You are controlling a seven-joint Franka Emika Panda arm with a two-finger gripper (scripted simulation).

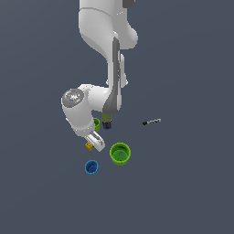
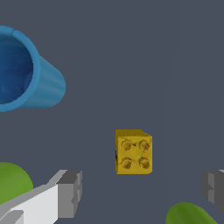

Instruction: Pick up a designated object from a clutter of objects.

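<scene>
Grey flooring is seen throughout the exterior view, where the white arm is bent down over the clutter. The yellow cube is partly hidden beneath the gripper, beyond the blue cup and to the left of the large green cup. A small green cup and a thin dark stick lie farther off.

From the wrist view, the gripper is seen spread wide, its fingers empty. The yellow cube, marked with four dark dots, rests on the floor in line with the gap, untouched. The blue cup stands apart from it.
</scene>
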